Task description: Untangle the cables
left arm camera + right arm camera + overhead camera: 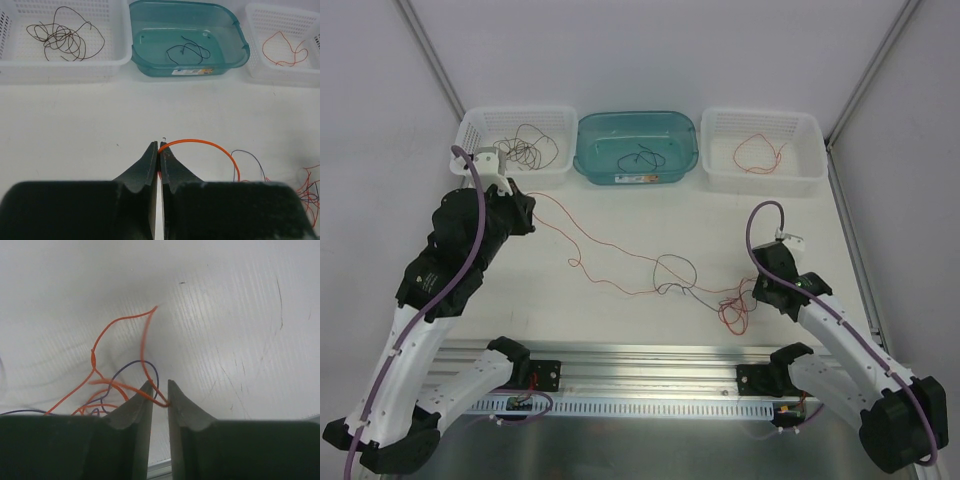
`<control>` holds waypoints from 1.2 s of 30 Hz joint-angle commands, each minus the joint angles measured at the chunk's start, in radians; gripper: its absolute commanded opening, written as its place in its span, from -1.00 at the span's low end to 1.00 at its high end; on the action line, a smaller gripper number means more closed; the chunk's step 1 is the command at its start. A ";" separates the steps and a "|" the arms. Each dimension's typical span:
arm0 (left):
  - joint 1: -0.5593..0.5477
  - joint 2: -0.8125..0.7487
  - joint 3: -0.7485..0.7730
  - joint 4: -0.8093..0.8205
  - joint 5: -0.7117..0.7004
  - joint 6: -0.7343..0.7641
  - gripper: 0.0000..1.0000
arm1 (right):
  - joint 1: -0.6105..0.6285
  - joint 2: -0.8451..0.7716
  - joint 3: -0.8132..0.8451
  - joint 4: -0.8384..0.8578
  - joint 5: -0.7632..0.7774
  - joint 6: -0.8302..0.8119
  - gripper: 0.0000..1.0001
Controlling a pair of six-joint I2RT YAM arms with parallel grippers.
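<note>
Limp, feather-light cables (730,306) trail to a knot at 4 o'clock of table centre by the right gripper (160,385), jaws a slit apart, while the left gripper (159,145) sits clamped on a red strand (200,142) — prob. best held near free ends.

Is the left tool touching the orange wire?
Touching. Left wrist view: the left tool is shut on the orange wire, which emerges from between its tips.

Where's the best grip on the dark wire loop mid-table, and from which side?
Probably the right arc of the dark wire loop, from straight above: it lies flat and open there, apart from the orange wire; lower down it enters the tangle.
</note>
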 commanded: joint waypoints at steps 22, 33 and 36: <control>0.005 0.009 -0.006 -0.043 0.172 0.052 -1.00 | 0.370 0.198 0.099 0.201 -0.094 0.076 0.55; 0.007 -0.043 0.092 -0.124 0.065 0.123 -1.00 | 0.266 0.431 0.123 0.140 0.122 0.145 -0.35; 0.005 -0.053 0.158 -0.142 0.002 0.143 -1.00 | 0.177 0.379 0.097 0.102 0.130 0.142 -0.91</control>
